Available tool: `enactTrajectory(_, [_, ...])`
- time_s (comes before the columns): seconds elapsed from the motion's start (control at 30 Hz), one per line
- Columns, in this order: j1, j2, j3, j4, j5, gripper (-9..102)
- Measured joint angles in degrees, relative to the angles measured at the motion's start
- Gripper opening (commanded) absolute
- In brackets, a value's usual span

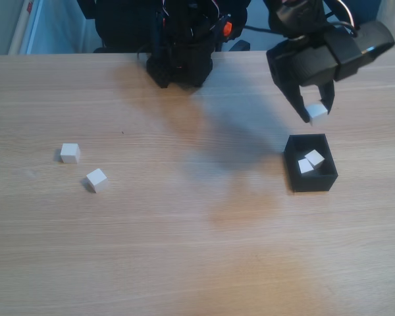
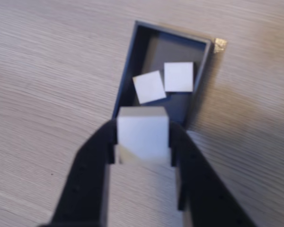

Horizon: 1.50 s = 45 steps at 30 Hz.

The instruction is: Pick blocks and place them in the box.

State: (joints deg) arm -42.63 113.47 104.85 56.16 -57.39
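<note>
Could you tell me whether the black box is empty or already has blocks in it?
Not empty: the box holds two white blocks on its floor, while the tool grips a third block above it.

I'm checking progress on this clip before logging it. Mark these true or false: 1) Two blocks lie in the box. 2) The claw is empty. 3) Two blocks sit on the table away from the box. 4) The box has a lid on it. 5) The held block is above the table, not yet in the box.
1) Two blocks lie in the box: true.
2) The claw is empty: false; it grips a block.
3) Two blocks sit on the table, away from the box: true.
4) The box has a lid: false; it is open.
5) The held block is not yet in the box: true.
</note>
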Motion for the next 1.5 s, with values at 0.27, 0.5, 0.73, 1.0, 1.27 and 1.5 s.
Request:
enactTrajectory(0.27, [-0.53, -1.49, 0.00, -1.93, 1.85, 15])
enactTrajectory(0.5, [-0.09, -1.49, 0.00, -1.05, 1.85, 13])
enactTrajectory(0.73, [9.49, 2.90, 4.04, 1.32, -0.88, 14])
enactTrajectory(1.0, [29.44, 11.07, 19.25, -2.46, -13.97, 15])
enactTrajectory(1.27, [46.49, 10.81, 21.71, -0.44, -25.84, 15])
enactTrajectory(1.5, [59.33, 7.73, 21.71, 0.26, -32.26, 15])
